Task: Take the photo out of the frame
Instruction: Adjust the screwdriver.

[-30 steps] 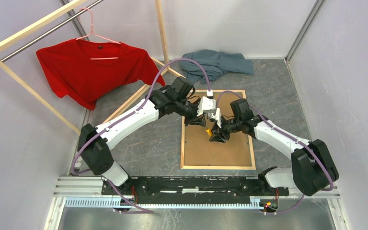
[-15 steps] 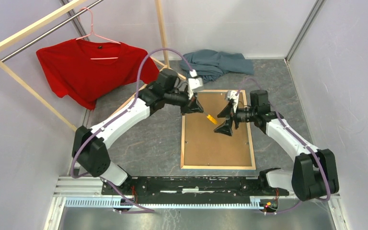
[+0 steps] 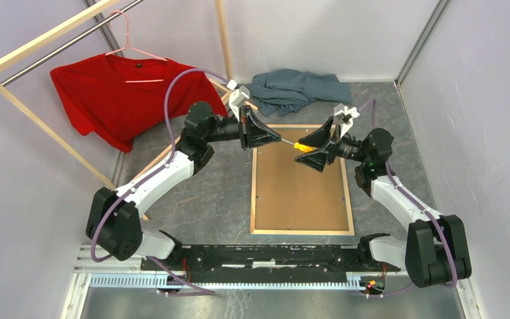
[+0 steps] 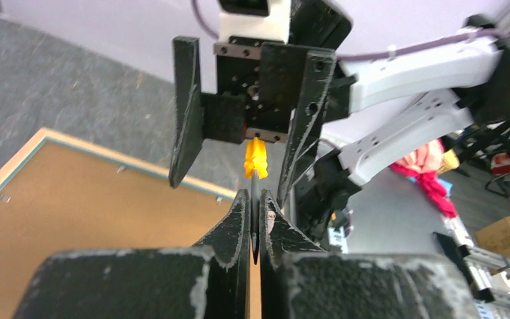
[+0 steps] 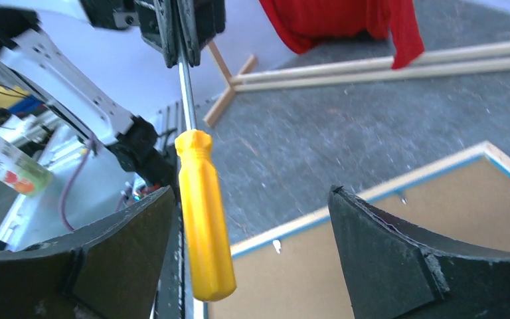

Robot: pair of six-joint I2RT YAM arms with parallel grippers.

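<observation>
— What has the left tool point(image 3: 279, 139) got?

— Its jaws are pinched tight on the thin metal shaft of a screwdriver point(image 3: 299, 145). The left wrist view shows the shaft running up out of the closed fingertips, with the yellow handle at the far end.

— And the right tool point(image 3: 305, 153)?

— Spread wide, gripping nothing. It faces the left tool tip to tip, and the yellow handle reaches in between its two fingers. In the right wrist view the handle sits much nearer one finger point(image 5: 106, 232) than the other. I cannot tell whether it touches that finger.

— Where is the frame point(image 3: 350, 199)?

— Flat on the tabletop point(image 3: 199, 199), directly below both tools and apart from them. It lies back up: pale wood edges with a thin line of light blue along the inner rim. A brown backing board point(image 3: 299, 196) fills it. The two tools hang over its far end.

— The photo?

— Hidden. Only the backing board shows inside the frame.

— Anything else close by?

— Beyond the tools, a crumpled blue-grey cloth point(image 3: 299, 90) lies just past the frame's far edge. Out past the left tool, a red T-shirt point(image 3: 123, 96) hangs from a pink hanger point(image 3: 133, 46).
</observation>
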